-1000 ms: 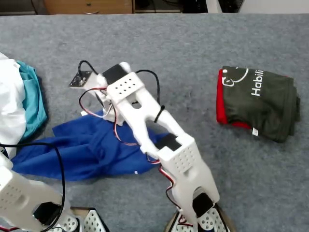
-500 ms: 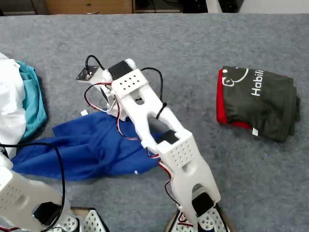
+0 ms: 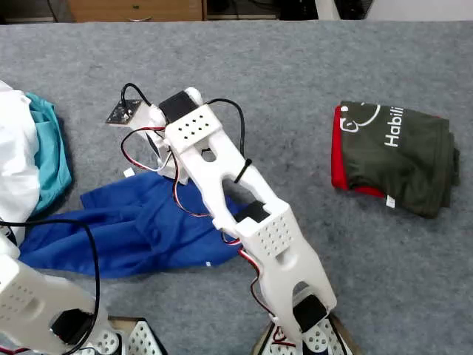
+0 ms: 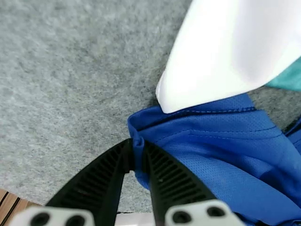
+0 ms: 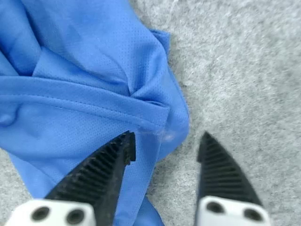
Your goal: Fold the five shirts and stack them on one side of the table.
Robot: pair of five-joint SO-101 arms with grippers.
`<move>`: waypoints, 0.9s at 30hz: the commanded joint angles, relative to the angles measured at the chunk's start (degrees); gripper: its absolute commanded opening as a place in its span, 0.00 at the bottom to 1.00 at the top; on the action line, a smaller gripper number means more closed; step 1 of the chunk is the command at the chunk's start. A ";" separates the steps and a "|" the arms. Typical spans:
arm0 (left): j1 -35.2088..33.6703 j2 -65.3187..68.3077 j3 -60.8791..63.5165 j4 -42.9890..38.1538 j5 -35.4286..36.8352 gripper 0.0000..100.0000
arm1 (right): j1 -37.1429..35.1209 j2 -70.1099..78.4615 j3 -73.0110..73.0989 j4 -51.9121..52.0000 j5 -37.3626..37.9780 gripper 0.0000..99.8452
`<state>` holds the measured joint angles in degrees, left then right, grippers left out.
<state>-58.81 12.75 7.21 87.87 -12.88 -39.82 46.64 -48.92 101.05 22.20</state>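
Note:
A crumpled blue shirt [image 3: 126, 229] lies on the grey table near the front left. My left gripper [image 4: 137, 149] is shut on a folded edge of the blue shirt [image 4: 225, 146], right beside a white shirt [image 4: 230, 52]. My right gripper [image 5: 167, 141] is open just above the blue shirt's [image 5: 80, 89] far corner, one finger over the cloth and the other over bare table. In the high view the right arm [image 3: 222, 185] reaches from the front middle to that corner. A dark green shirt folded on a red one [image 3: 395, 159] lies at the right.
A white shirt [image 3: 13, 155] and a teal shirt [image 3: 50, 159] are heaped at the left edge. The left arm's base [image 3: 37, 310] stands at the front left corner. Bare grey table [image 3: 295, 81] stretches across the back and middle.
The right arm's wrist swung a little to the right and then back left above the blue shirt's corner. The shirts have hardly shifted.

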 commanded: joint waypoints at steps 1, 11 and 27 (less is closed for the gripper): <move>-0.70 -0.92 -0.70 -0.26 -0.53 0.02 | -0.66 -0.84 0.75 1.32 -0.09 0.08; -0.53 -0.92 -0.79 -0.53 -0.62 0.02 | -0.66 -4.97 5.41 1.32 0.00 0.05; -0.35 -0.92 -0.79 -0.44 -0.70 0.02 | -0.75 -9.01 0.66 0.97 -0.26 0.00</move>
<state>-58.81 12.75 7.21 87.87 -12.88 -39.82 41.27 -44.26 101.05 22.20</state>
